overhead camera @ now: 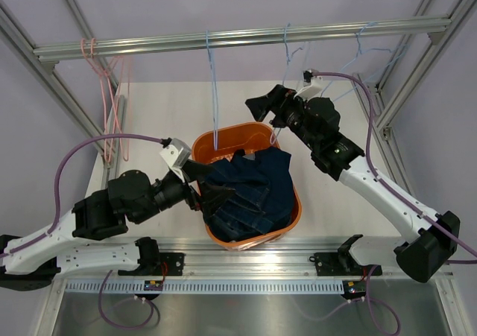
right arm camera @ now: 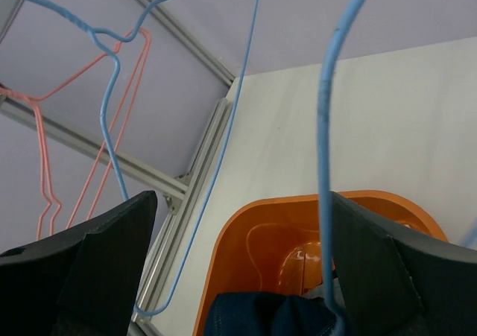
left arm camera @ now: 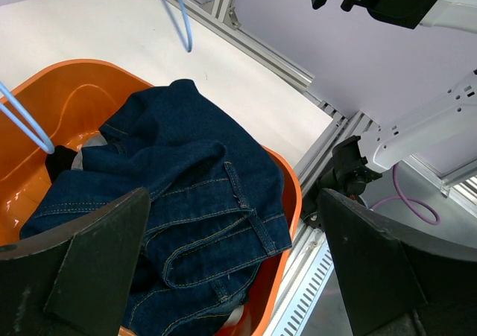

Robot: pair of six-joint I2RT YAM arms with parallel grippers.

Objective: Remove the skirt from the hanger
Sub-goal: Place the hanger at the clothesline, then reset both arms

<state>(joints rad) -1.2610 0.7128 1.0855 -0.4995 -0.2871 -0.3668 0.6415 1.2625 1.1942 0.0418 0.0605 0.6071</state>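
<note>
A navy denim skirt shows in every view. Pink wire hangers (overhead camera: 108, 105) hang on the left end of the overhead rail and appear bare; they also show far left as the pink hangers (right arm camera: 45, 138). My left gripper (overhead camera: 207, 185) is open over the near-left part of an orange basket (overhead camera: 294, 202), and the left gripper (left arm camera: 232, 202) has only dark navy denim (left arm camera: 186, 179) below it. My right gripper (overhead camera: 264, 111) is open above the basket's far rim. In the wrist view a blue hanger wire (right arm camera: 325, 127) hangs between the right gripper's (right arm camera: 242, 202) fingers, close to the right one.
Several light-blue wire hangers (overhead camera: 287, 49) hang along the rail (overhead camera: 238, 36); one blue hanger (overhead camera: 215, 97) reaches down into the basket. A bit of black cloth (left arm camera: 61, 161) lies under the navy denim. Aluminium frame posts stand at both sides.
</note>
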